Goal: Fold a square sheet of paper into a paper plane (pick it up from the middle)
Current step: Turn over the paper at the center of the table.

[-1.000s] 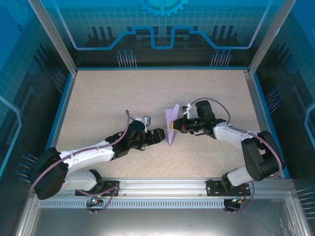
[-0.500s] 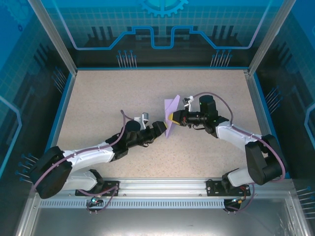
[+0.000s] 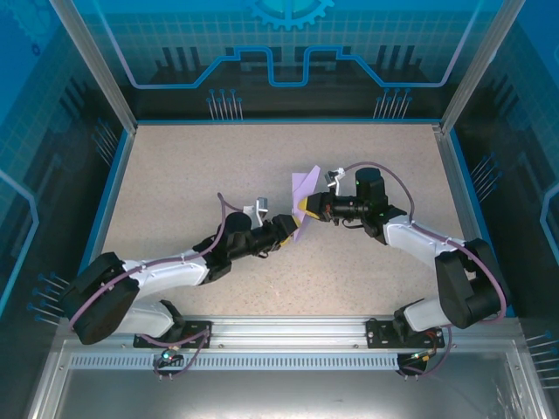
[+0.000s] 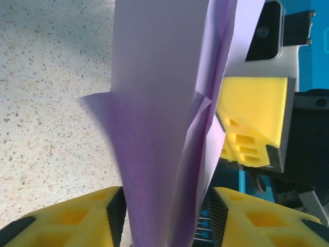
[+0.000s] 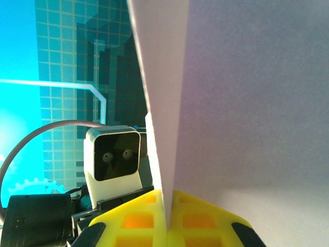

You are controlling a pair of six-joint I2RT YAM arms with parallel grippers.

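Lilac paper plane [image 3: 304, 185] clamped in right end effector [image 5: 167, 218]; left end effector [image 4: 164, 221]: grip unclear.

Counter [image 3: 192, 166]: rectangular beige composite top, matte, finely speckled. Seen close in the left wrist view, the grain is tan with white and dark flecks. A thin blue border strip [image 3: 112, 188] runs along the left, far and right edges. A slotted aluminium rail [image 3: 288, 330] runs along the near edge. Soft arm shadows fall mid-counter.
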